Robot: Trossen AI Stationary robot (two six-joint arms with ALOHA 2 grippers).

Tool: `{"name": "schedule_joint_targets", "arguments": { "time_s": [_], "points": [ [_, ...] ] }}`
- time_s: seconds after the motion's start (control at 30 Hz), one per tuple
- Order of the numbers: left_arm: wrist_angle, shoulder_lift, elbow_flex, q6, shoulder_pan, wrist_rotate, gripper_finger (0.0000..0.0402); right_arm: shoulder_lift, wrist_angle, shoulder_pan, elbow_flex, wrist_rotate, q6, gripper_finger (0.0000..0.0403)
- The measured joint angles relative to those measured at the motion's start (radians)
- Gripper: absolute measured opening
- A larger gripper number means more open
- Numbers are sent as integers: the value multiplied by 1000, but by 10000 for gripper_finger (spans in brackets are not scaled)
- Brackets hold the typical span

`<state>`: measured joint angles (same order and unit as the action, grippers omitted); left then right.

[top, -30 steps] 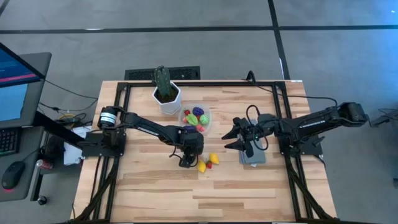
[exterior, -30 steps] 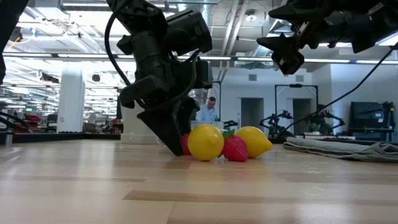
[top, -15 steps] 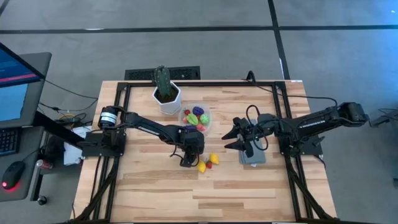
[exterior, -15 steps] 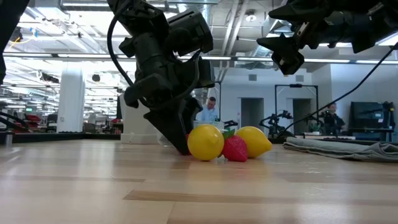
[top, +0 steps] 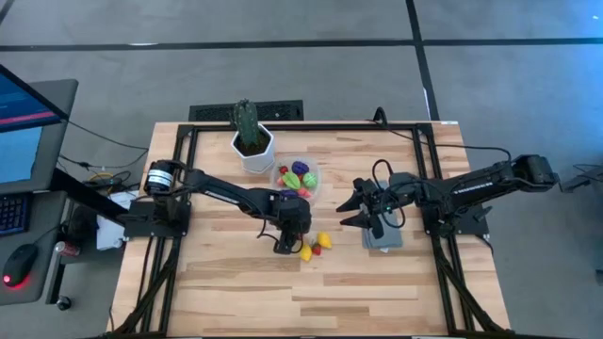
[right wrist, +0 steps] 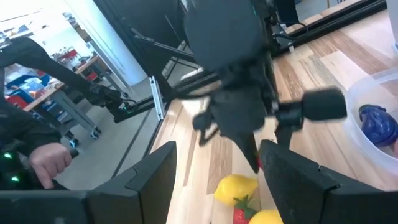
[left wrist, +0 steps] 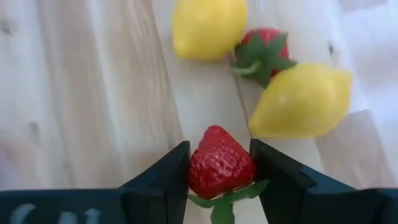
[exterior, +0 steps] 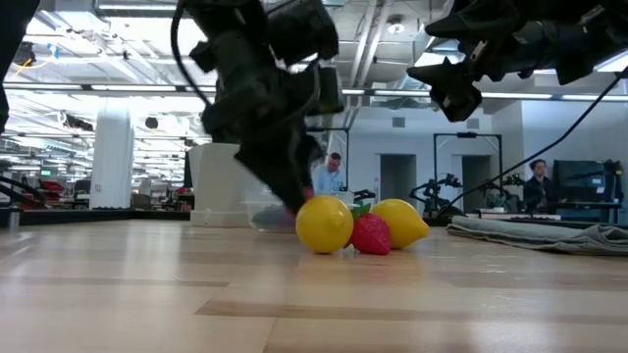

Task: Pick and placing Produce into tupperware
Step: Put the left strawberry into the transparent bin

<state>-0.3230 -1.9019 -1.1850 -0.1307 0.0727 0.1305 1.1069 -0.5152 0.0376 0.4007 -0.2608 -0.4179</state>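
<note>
From above, the left gripper (top: 285, 247) points down at the table's middle, just beside a small cluster of toys, while the clear tub (top: 296, 179) sits a little way off next to the white plant pot (top: 253, 151), already holding several pieces. The right gripper (top: 355, 207) hangs over the grey cloth (top: 383, 237), waiting, its fingers parted around nothing.

At table height, the left arm looks blurred, probably mid-lift, beside a lemon (exterior: 325, 224).

Its wrist camera shows why it is there: a strawberry (left wrist: 221, 165) is pinched between both fingers, ready for the tub.

The right wrist camera faces the left arm's bent wrist.
</note>
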Motion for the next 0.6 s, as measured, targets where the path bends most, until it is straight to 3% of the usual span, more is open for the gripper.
{"name": "schedule_joint_targets", "arguments": {
  "time_s": [0.23,0.6],
  "points": [
    [-102,24,-116,-4,2,-12,139,0,17,0,0,0,0,253],
    [-302,82,-256,-67,-23,-164,140,0,15,0,0,0,6,253]
  ]
}}
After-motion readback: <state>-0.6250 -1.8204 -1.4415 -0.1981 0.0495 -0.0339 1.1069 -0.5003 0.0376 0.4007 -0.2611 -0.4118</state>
